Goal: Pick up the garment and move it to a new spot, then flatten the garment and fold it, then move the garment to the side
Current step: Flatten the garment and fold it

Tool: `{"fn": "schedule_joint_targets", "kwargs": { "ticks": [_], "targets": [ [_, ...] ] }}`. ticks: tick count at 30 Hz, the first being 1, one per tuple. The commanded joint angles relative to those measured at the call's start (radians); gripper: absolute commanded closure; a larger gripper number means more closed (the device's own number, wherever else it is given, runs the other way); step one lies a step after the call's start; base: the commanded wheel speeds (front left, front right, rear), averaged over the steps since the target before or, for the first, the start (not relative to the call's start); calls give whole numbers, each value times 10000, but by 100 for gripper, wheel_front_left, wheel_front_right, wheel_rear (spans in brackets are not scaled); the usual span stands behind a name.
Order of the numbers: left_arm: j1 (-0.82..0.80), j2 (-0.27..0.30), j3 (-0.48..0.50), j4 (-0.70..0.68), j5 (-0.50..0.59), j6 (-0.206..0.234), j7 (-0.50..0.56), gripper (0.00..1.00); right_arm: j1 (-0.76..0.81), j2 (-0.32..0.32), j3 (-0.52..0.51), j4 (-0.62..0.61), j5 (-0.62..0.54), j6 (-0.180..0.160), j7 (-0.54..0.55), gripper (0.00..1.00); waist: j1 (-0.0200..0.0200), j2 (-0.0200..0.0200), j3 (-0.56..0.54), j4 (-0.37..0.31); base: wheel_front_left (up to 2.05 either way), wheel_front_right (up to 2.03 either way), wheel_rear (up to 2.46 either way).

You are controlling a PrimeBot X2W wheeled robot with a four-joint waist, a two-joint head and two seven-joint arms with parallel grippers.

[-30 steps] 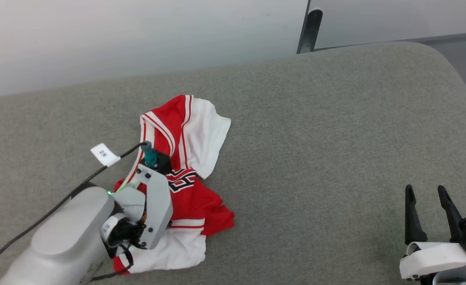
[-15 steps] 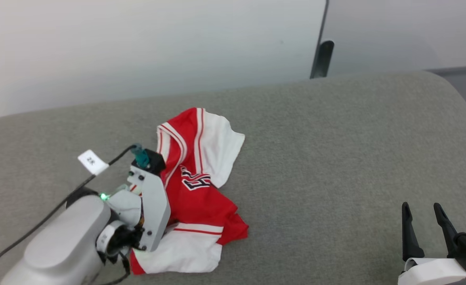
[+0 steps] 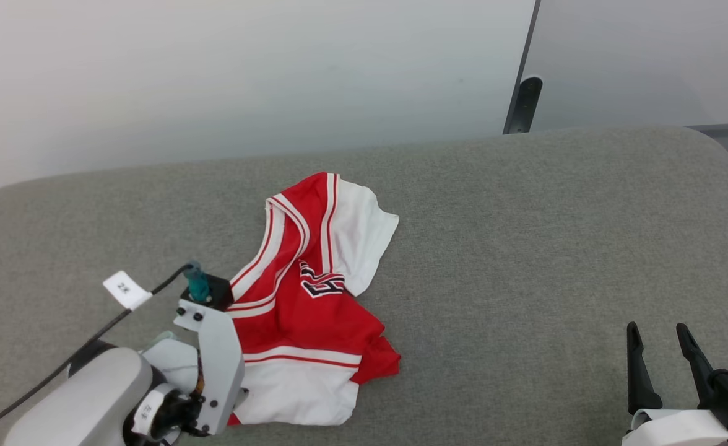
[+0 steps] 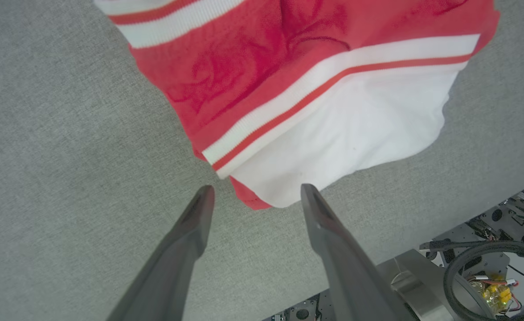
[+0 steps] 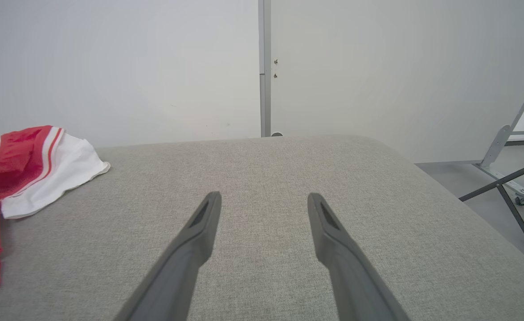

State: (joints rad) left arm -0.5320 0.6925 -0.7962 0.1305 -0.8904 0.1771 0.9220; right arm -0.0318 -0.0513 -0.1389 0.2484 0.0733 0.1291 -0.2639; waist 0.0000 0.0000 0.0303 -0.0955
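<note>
Garment is seen crumpled on the bench, its near corner right at the left gripper's wide, empty fingers, long axis running away; right gripper, equally wide, is parked well apart.

The left gripper, fingers apart, points at the edge of the garment.
</note>
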Motion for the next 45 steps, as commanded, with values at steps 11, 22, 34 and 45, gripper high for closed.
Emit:
{"fn": "schedule_joint_targets", "kwargs": {
  "ticks": [11,22,34,45],
  "targets": [
    [175,-295,166,410,-301,106,-199,64,-138,18,-31,-99,108,31,-9,0,0,0,248,-182,0,0,0],
    [-121,-446,114,589,-467,-151,-45,100,-182,18,-93,-169,112,31,-9,0,0,0,390,-134,0,0,0],
    [-881,1420,-29,-599,141,-558,1251,100,-193,16,-102,-111,124,31,-9,0,0,0,377,5,0,0,0],
    [-954,2283,-192,414,647,-1430,869,100,-290,20,-61,-68,129,31,-9,0,0,0,551,-79,0,0,0]
  ]
}}
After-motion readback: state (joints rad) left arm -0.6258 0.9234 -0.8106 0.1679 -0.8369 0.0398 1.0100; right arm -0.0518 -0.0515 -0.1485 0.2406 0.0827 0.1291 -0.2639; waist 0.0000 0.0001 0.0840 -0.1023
